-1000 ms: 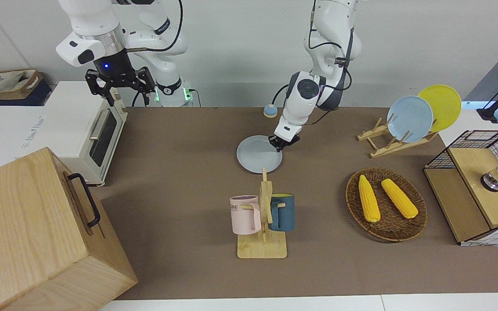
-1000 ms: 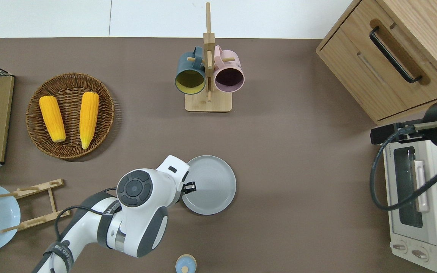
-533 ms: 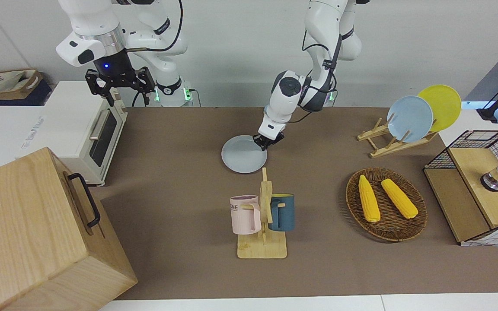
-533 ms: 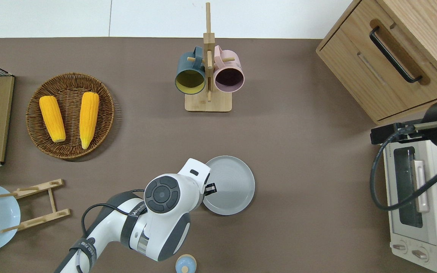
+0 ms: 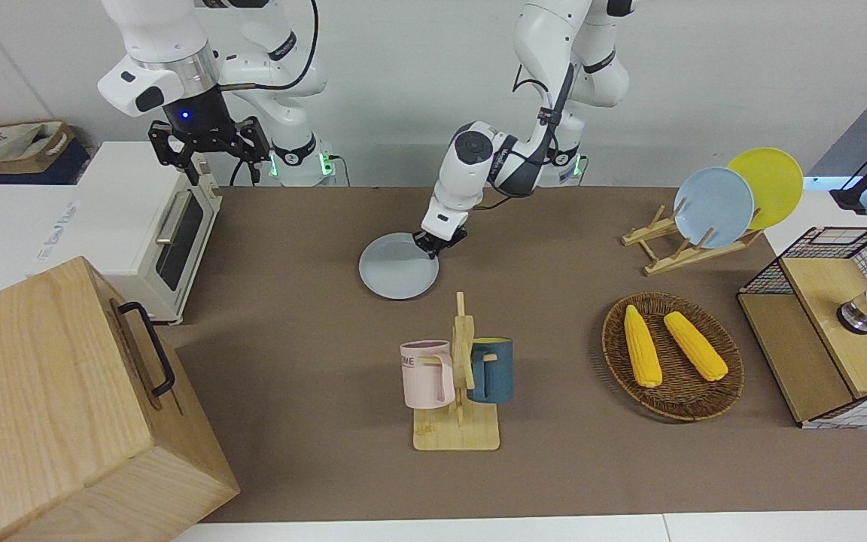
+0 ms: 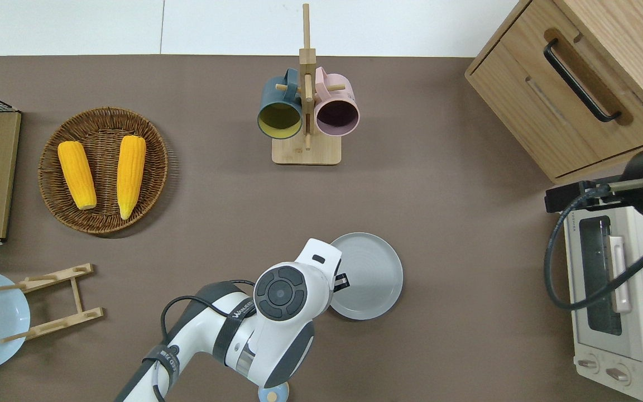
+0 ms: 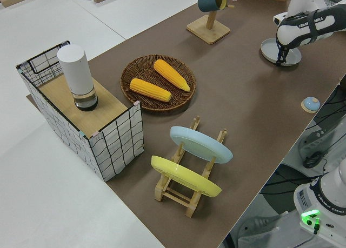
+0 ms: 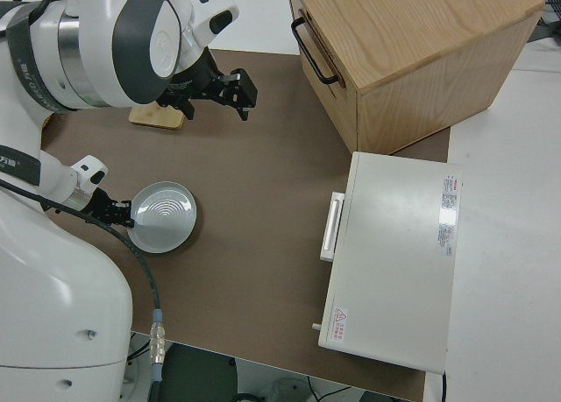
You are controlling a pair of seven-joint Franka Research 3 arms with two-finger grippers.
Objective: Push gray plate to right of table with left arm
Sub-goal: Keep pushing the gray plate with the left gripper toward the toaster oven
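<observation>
The gray plate lies flat on the brown table, nearer to the robots than the mug rack. It also shows in the overhead view, the left side view and the right side view. My left gripper is shut and low, with its tip against the plate's rim on the side toward the left arm's end. It holds nothing. My right gripper is parked and open.
A mug rack with two mugs stands farther from the robots than the plate. A toaster oven and a wooden cabinet are at the right arm's end. A corn basket and a plate rack are at the left arm's end.
The left gripper has moved toward the right arm's end of the table, and the gray plate has slid along the mat with it. The right arm has not moved.
</observation>
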